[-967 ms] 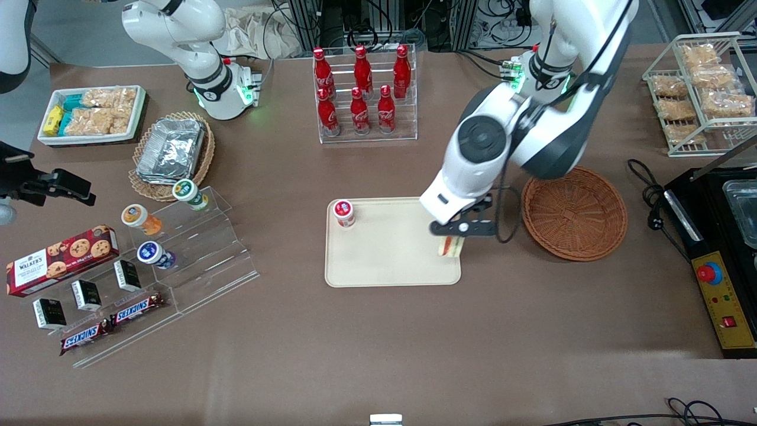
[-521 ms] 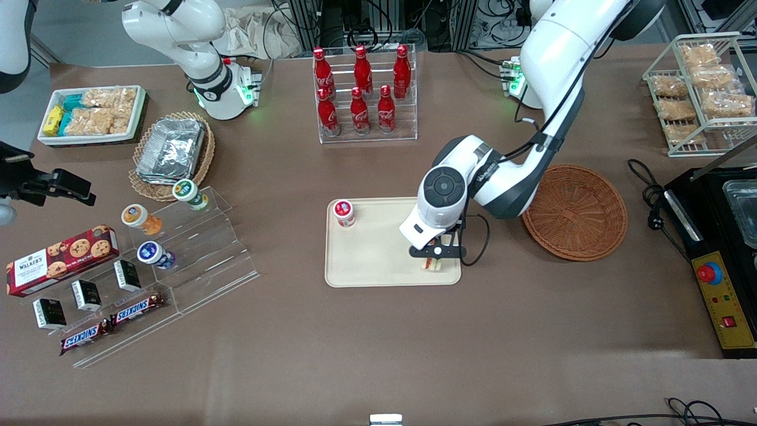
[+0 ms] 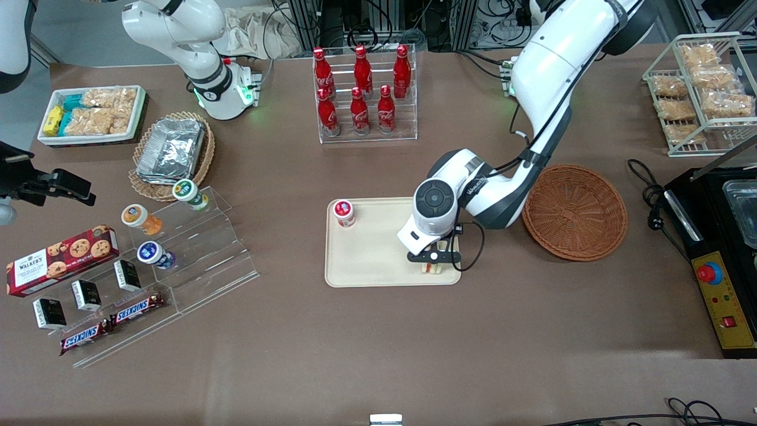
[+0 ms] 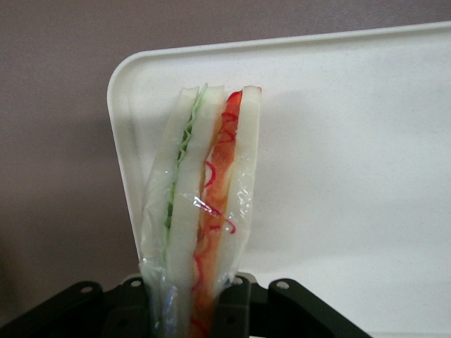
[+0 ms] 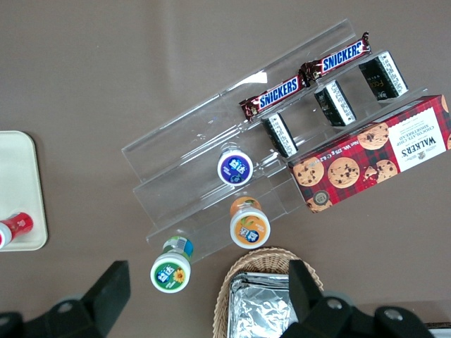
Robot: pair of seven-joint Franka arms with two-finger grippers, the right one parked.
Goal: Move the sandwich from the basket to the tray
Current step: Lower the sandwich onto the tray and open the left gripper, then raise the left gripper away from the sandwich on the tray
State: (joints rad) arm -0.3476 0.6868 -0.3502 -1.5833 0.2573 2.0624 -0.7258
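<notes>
Looking at the front view, we find the gripper [image 3: 433, 261] low over the tray [image 3: 366, 260], a little right of the frame's centre, at the tray's corner nearest the camera on the working arm's side. The arm's white wrist covers most of it, so only a dark bar and a sliver of the sandwich [image 3: 433, 268] show beneath. The wrist view settles the grasp: the gripper [image 4: 192, 310] is clenched on the sandwich [image 4: 204, 204], whose wrapped wedge stands on edge between the black fingers [image 4: 236, 304], green filling on one side, red-orange on the other. The gripped end is cut off by the frame edge, and the clear wrap blurs the outline there. We cannot tell whether the sandwich's free end touches the tray [image 4: 352, 141] or hangs just above it; the rounded corner of the tray lies right beside it. The basket [image 3: 574, 212], right of centre in the front view, sits near the tray toward the working arm's end of the table, its rim partly covered by the arm's elbow. On the tray's corner farther from the camera stands a small red-lidded cup [image 3: 343, 212], well apart from the sandwich; in the right wrist view the cup [image 5: 14, 227] is cropped at the frame's left edge.
</notes>
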